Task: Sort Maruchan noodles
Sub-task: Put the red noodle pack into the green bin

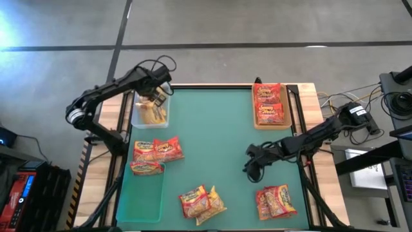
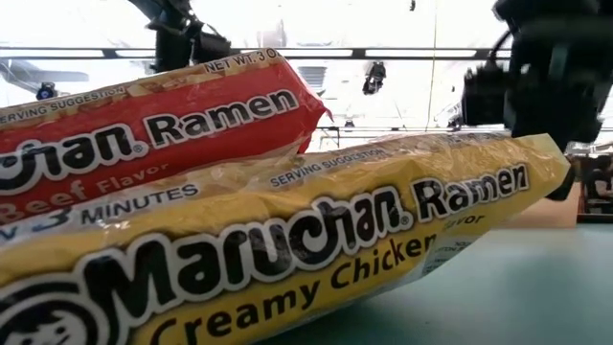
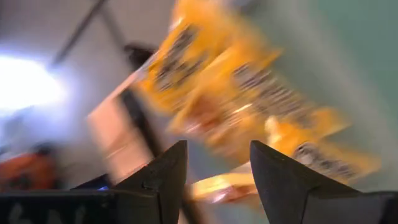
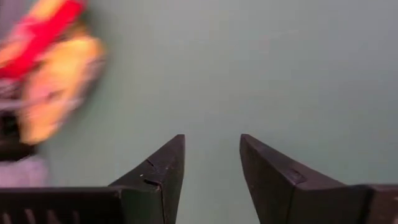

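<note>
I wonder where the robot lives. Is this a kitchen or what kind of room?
Probably a robot lab or workshop, not a kitchen. Two dark arms are mounted at a green-topped table, cables and electronics sit beside it, and the floor is bare concrete.

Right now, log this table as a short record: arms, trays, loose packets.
left gripper: over the clear tray at the far left, jaws part open
clear tray contents: yellow packets
right gripper: over bare green mat, right of centre, jaws part open, empty
tan tray: far right corner, holds red packets
green tray: near left, one packet lies across its far edge
loose packets: two at left, a pair near centre, a pair near right
</note>
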